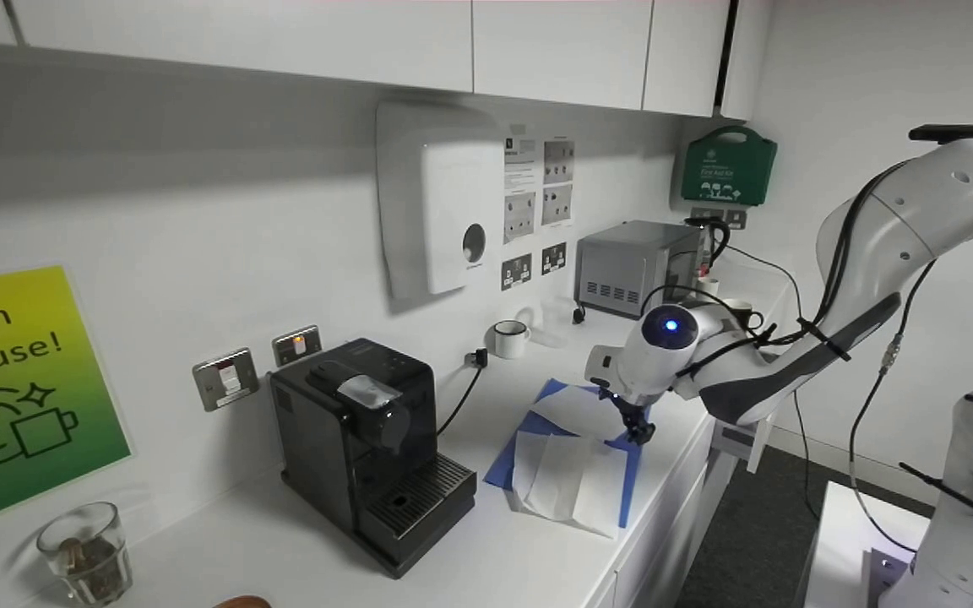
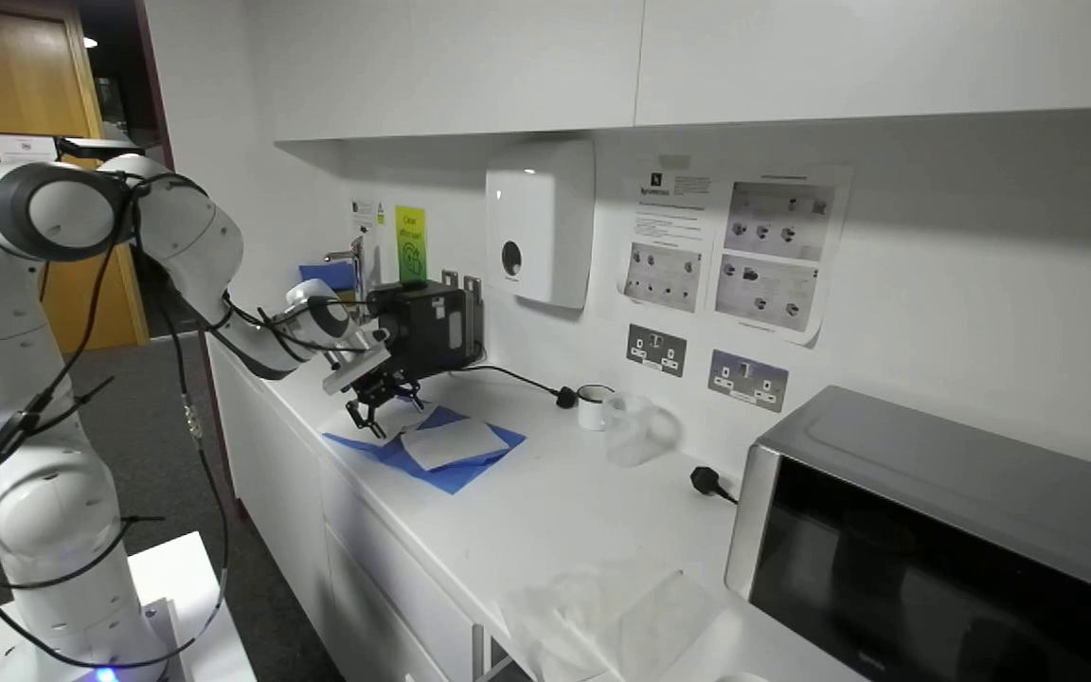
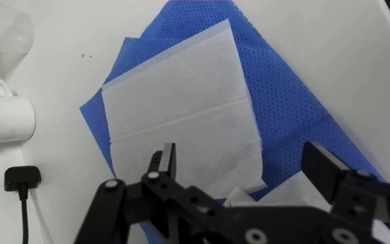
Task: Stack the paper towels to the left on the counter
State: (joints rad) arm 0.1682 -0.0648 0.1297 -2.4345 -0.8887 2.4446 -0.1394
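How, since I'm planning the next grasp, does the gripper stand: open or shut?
Open: the wrist view shows the gripper, fingers wide apart.

In both exterior views, I register white cabinets (image 1: pixel 241 34) mounted high along a white wall (image 1: pixel 225 211), with a dark floor (image 1: pixel 744 515) below and, in an exterior view, a wooden door (image 2: pixel 10 66) at upper left.
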